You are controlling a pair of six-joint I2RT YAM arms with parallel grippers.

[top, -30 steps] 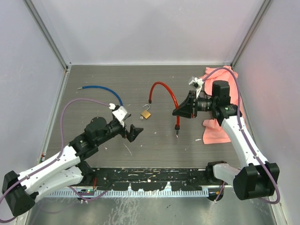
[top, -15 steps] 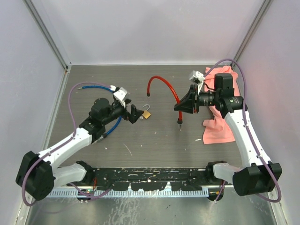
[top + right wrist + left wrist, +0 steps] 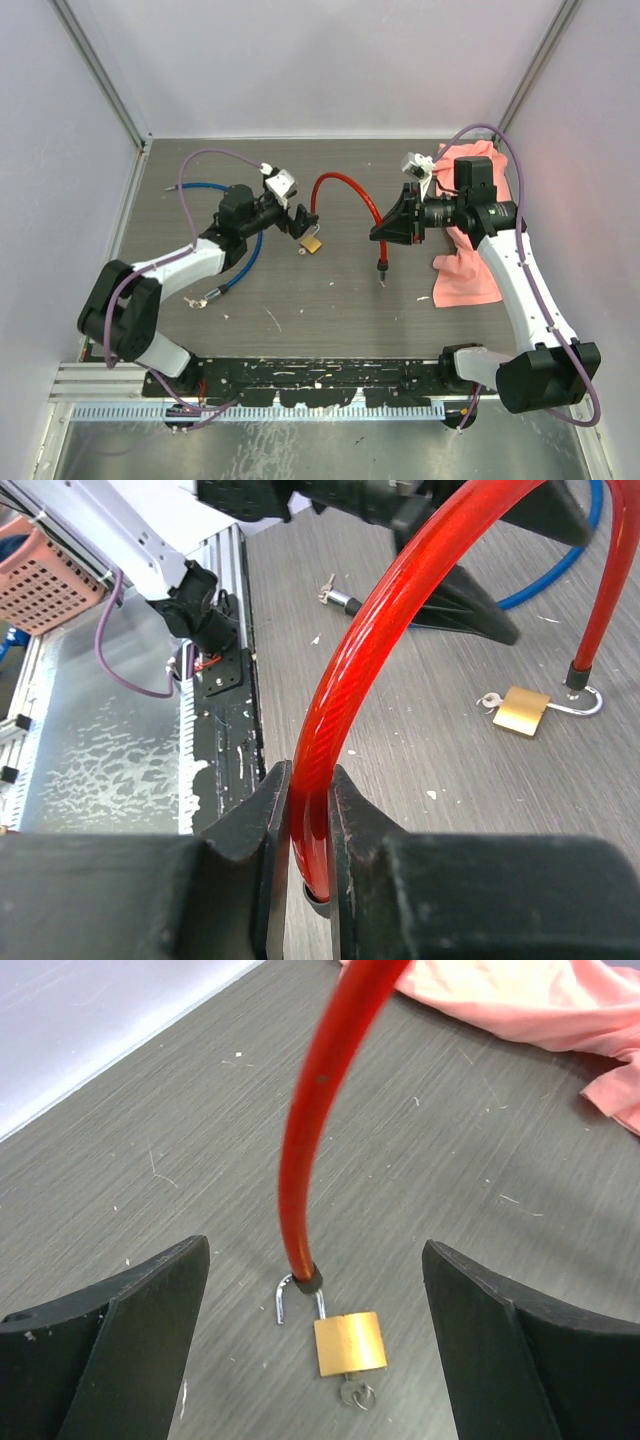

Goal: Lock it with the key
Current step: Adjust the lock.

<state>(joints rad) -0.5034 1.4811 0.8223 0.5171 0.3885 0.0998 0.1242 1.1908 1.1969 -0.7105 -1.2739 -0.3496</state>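
Left wrist view: we've got the left gripper (image 3: 315,1250) stretched out well above the table, jaws wide at the red cable's hanging end, right gripper (image 3: 308,805) pinching the cable (image 3: 400,590).

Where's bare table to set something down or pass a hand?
Free: the near strip of table between the padlock and the black rail, and the far strip by the back wall behind the red cable. Crowded: mid-table, left gripper and right gripper flanking padlock and cable; blue cable left, pink cloth right.
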